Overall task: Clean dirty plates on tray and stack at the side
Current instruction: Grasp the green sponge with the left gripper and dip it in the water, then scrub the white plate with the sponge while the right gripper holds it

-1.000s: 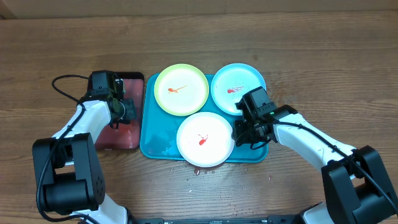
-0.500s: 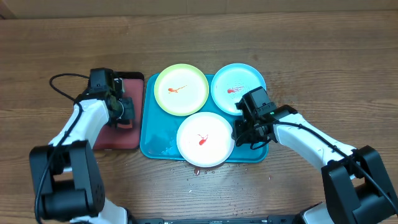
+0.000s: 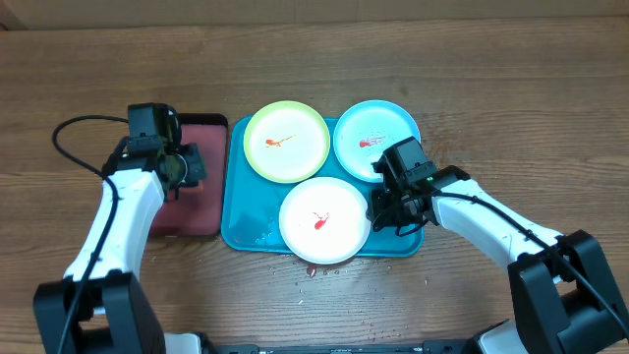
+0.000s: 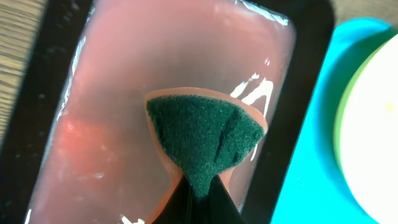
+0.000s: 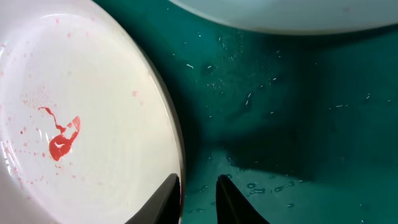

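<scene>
Pinched a green sponge (image 4: 202, 134) in the left tool (image 4: 199, 193) above the reddish tray (image 4: 124, 74), held the right tool (image 5: 199, 190) slightly apart at the white plate (image 5: 87, 93)'s rim, fingers mostly cropped.

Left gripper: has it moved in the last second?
Yes. In the overhead view the left gripper, shut on the sponge, has risen higher above the reddish tray, which stayed put.

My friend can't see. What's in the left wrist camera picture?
The left gripper pinches a green-faced orange sponge over a black-rimmed reddish tray. At right are the turquoise tray and a lime-green plate.
</scene>
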Available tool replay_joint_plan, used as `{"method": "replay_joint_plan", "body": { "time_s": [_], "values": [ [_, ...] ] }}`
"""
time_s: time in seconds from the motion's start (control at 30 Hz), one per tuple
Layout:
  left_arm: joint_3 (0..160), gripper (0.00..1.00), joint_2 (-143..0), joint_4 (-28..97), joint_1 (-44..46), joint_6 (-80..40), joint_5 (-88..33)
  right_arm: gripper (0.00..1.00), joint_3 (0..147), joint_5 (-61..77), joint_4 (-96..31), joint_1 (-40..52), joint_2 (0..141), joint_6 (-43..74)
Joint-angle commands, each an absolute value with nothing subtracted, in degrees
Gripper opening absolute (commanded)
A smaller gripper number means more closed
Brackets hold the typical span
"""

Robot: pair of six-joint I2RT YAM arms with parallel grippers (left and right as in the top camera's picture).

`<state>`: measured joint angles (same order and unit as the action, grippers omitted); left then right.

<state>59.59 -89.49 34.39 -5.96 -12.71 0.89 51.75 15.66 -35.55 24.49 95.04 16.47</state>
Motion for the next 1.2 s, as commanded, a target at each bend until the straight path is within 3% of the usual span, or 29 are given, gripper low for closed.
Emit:
{"method": "replay_joint_plan", "body": {
  "time_s": [0.0,0.33,0.8,1.17],
  "values": [
    [60.2,0.04,-85.4,34.8,-5.2,-17.1,2.8,0.22,52.5,14.2,-35.2,24.8,95.4,16.1],
    [56.4,0.04,-78.9,33.1,-5.2,-22.4,9.0,0.22,52.5,14.2,-35.1,24.8,95.4,16.1],
    [56.4,0.04,-78.8,18.1,-5.2,-22.8,9.0,0.22,52.5,14.2,-34.3,24.8,95.4,16.1],
    [56.4,0.04,-78.8,15.6,-5.2,-22.4,9.0,0.22,52.5,14.2,-34.3,24.8,95.4,16.1]
  ]
}}
